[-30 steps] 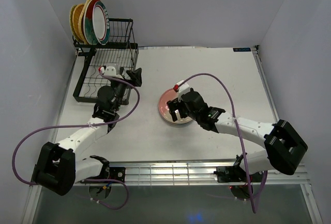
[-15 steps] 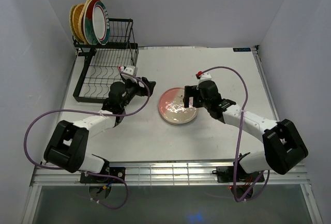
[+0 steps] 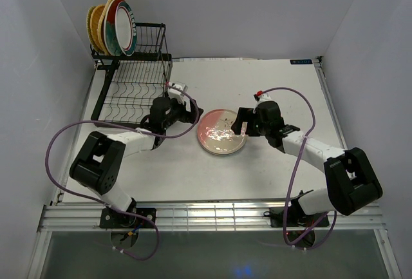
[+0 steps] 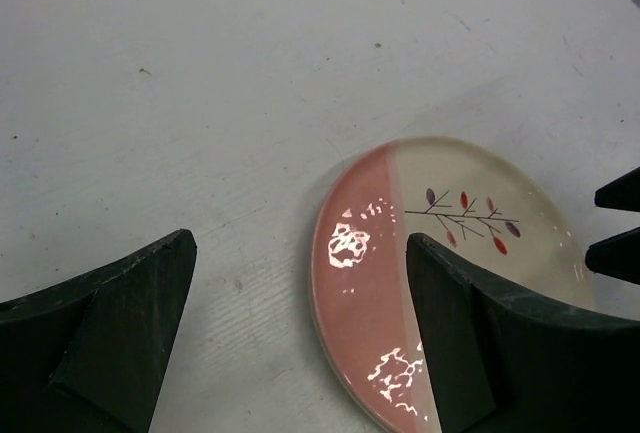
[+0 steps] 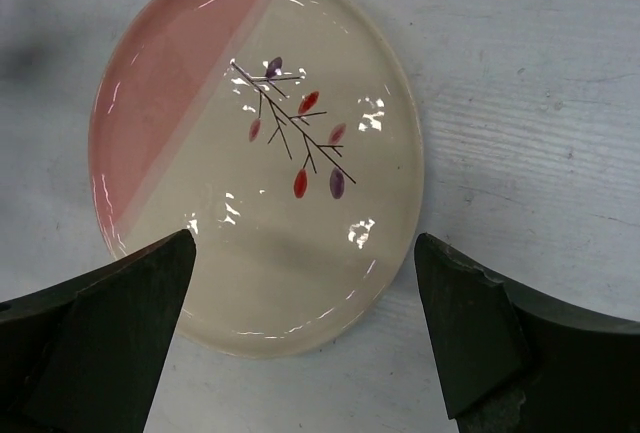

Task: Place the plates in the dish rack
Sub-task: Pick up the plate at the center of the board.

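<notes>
Several plates [image 3: 111, 28] stand in the dish rack [image 3: 132, 92]'s rear tier. My left gripper [image 3: 192, 107] gapes wide and empty just left of the pink-and-white plate [image 3: 221, 132], which lies flat on the table [image 3: 270, 86]. My right gripper [image 3: 239, 122] gapes empty at its right rim. The blue label [image 3: 300, 62] is too small to read.

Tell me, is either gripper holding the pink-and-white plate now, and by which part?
Nothing is held. The left gripper and right gripper both stand open beside the pink-and-white plate, which lies flat on the table.

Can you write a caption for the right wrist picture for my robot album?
The open right gripper over a pink-and-white plate with a painted twig, flat on the white table.
</notes>
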